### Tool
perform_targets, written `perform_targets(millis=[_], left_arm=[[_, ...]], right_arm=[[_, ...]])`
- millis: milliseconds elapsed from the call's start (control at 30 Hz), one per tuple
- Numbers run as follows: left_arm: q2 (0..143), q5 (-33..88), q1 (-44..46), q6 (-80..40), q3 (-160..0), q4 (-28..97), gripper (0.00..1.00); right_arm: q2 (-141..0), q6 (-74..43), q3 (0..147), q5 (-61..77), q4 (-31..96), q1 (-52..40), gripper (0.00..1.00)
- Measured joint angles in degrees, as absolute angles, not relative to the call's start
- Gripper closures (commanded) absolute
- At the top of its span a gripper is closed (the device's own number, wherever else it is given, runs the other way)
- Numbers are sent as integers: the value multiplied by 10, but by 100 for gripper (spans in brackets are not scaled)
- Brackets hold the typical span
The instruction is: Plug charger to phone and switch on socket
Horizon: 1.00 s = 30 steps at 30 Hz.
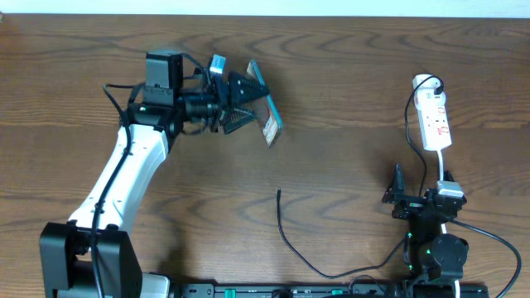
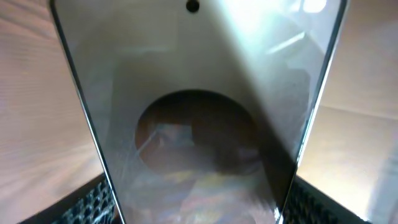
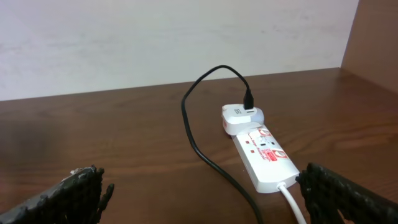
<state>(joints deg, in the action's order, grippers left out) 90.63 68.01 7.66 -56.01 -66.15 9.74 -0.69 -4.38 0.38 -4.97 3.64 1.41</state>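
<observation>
My left gripper (image 1: 242,101) is shut on the phone (image 1: 267,106), a flat bronze-brown slab held tilted on edge above the table at the upper middle. In the left wrist view the phone (image 2: 199,118) fills the frame between my fingers, with a dark round mark. The charger cable (image 1: 291,244) is thin and black; its free tip (image 1: 279,194) lies on the table at centre. The white socket strip (image 1: 435,120) lies at the right with a white plug (image 1: 425,83) at its far end. My right gripper (image 3: 202,193) is open and empty, just short of the socket (image 3: 264,152).
The cable (image 3: 205,149) runs from the white plug (image 3: 242,117) past the strip's left side toward my right gripper. A white lead (image 3: 292,202) leaves the strip's near end. The pale wall stands behind the table's far edge.
</observation>
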Motion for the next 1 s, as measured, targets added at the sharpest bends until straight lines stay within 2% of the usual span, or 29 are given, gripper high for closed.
perform_targets(millis=[267, 467, 700, 1000], left_arm=[[906, 786, 77, -830, -661, -70, 93], [906, 818, 76, -955, -661, -93, 93], [906, 827, 57, -1039, -661, -94, 92], [906, 837, 38, -1066, -661, -94, 93]], right_arm=[[-7, -44, 4, -50, 36, 14, 1], [-7, -44, 4, -50, 36, 14, 1], [-7, -44, 4, -50, 36, 14, 1], [-7, -44, 4, -50, 36, 14, 1]])
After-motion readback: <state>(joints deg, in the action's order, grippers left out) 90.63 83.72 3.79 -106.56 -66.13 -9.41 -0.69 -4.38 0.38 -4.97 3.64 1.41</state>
